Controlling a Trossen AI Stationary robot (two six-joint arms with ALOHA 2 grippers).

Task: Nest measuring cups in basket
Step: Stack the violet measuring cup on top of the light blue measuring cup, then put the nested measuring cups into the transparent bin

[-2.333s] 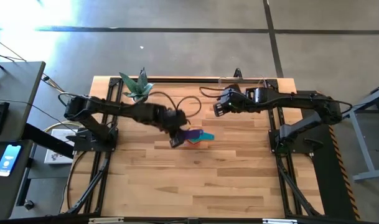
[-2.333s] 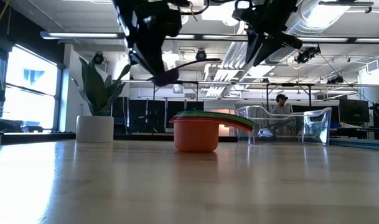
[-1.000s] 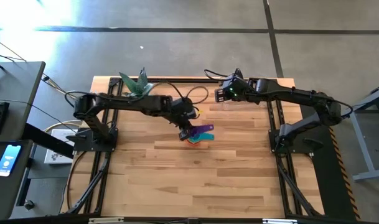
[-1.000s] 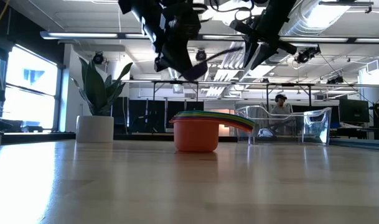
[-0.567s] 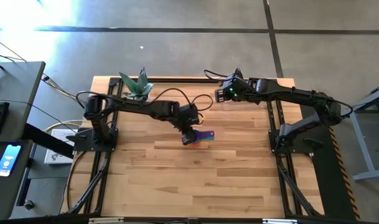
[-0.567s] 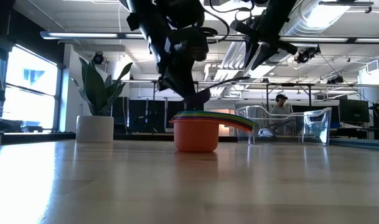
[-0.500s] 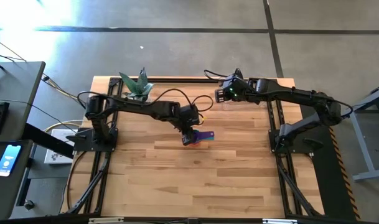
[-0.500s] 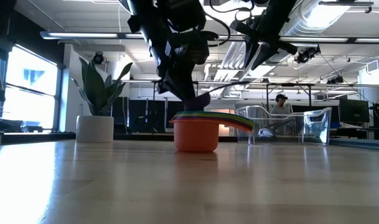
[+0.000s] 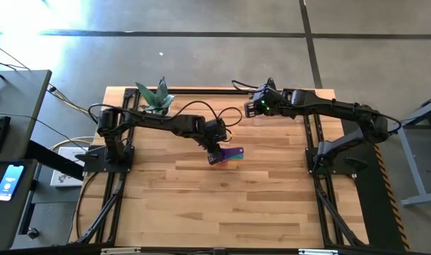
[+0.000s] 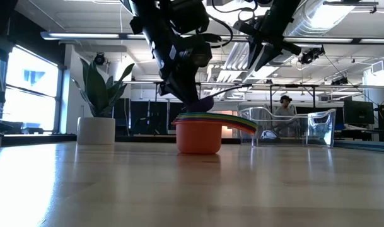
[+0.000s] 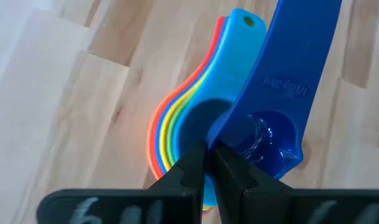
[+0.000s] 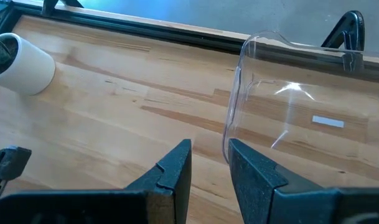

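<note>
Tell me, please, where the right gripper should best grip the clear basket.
Probably take the basket by its near wall at the rim, from above, one finger inside and one outside: the wall is thin and upright, while the body looks too wide to span. The open right gripper hovers by its rounded corner.

Probably a robotics lab or workshop: exposed ceiling ducts (image 10: 318,19), rows of benches (image 10: 147,120), concrete floor (image 9: 201,64)

Left gripper (image 9: 215,154) low at table centre, fingers clamped together; right gripper (image 9: 251,108) raised at far edge, fingers apart.
</note>
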